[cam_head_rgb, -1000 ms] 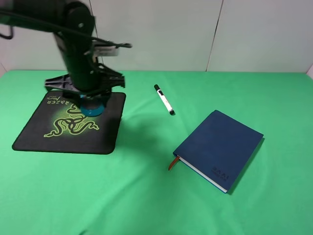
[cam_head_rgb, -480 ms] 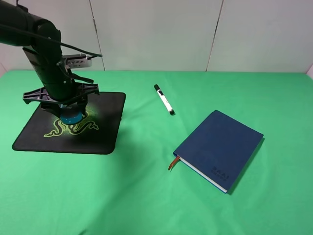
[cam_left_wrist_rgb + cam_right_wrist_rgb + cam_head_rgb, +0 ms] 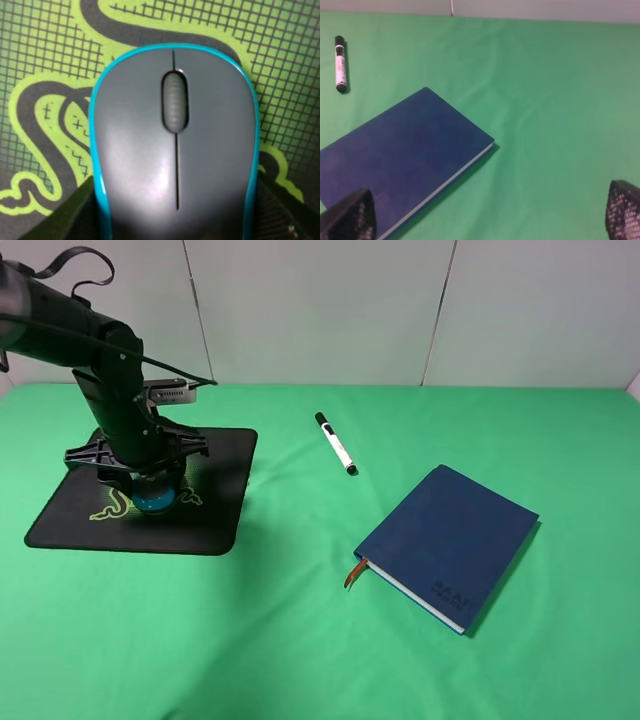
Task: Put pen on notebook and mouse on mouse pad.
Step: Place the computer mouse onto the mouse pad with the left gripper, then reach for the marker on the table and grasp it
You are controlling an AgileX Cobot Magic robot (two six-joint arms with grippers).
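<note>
Tabletop: green cloth all over, plain white wall panels behind.
Left tool: down low over the pad and clamped on the mouse, with a finger showing on each side of it in the left wrist view.
Mouse: grey top, teal sides, sitting right over the green snake logo. Can't tell if it's actually resting on the pad or a hair above it.
Mouse pad: flat on the left side of the tabletop.
Right tool: jaws spread wide, nothing in them, held up off to the near right side of the notebook.
Pen: lying on the cloth mid-table, well apart from the notebook, untouched.
Notebook: closed, on the right, nothing on top of it.
Progress: roughly half, I'd say. The mouse part just needs letting go; the pen part hasn't started.
What's left: release the mouse, then grab the pen and put it on the cover.
</note>
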